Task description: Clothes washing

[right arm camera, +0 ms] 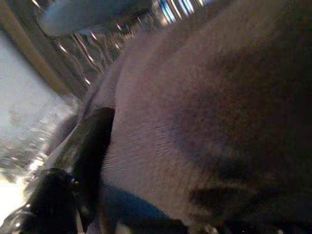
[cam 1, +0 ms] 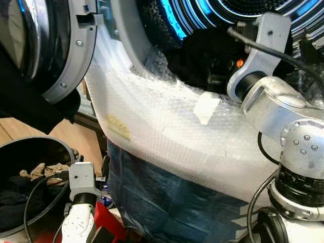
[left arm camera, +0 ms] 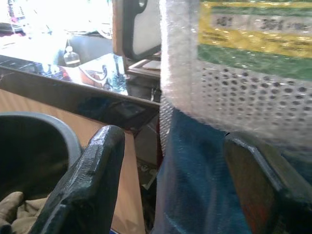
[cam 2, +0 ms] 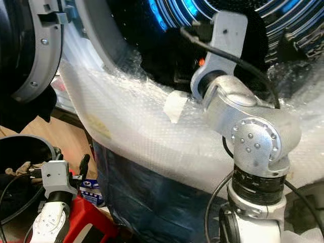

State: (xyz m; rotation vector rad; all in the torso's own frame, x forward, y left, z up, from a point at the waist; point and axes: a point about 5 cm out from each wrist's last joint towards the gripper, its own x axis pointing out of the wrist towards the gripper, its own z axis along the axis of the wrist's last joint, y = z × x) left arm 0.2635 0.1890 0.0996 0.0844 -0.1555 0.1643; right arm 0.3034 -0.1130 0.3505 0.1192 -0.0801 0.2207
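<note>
Farther from the camera, low on the left, left gripper (left arm camera: 170, 185) hangs idle with fingers apart beside the laundry basket (cam 1: 30, 147). Beside it, washing machine (cam 1: 167, 126) front wrapped in bubble wrap, door (cam 1: 66, 45) swung open. Nearer — right gripper (right arm camera: 97, 161) inside the drum (cam 1: 202, 20), one finger against dark garment (right arm camera: 204, 107); closure and garment's long axis — cannot tell.
</note>
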